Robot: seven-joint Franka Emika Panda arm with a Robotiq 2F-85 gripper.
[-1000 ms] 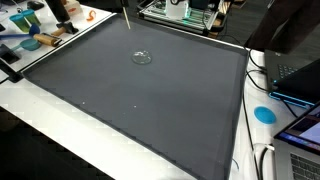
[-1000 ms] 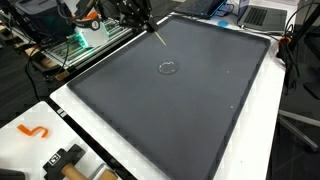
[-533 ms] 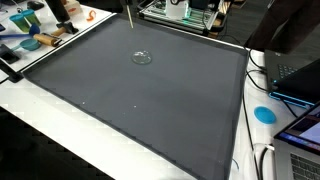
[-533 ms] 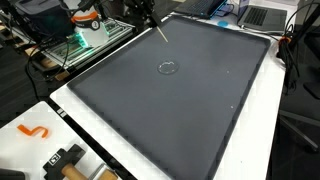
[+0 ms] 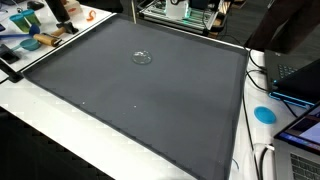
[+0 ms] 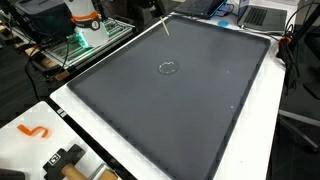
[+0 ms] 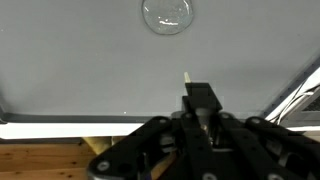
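One thin stick (image 7: pixel 187 80) sits pinched in the gripper (image 7: pixel 199 100). The jaws are closed to a sliver on it, w/ the tip poking out fwd in the wrist view. In both ext. views the stick (image 6: pixel 163 27) hangs slanted over the far edge of the dark grey mat (image 6: pixel 190 110). A small clear glass dish (image 7: pixel 167 14) lies on the mat ahead of the tip, well apart from it. A white table (image 5: pixel 60 120) surrounds the mat. There's a blue disc (image 5: pixel 264 114) at one side and an orange hook (image 6: pixel 33 131) near a corner.
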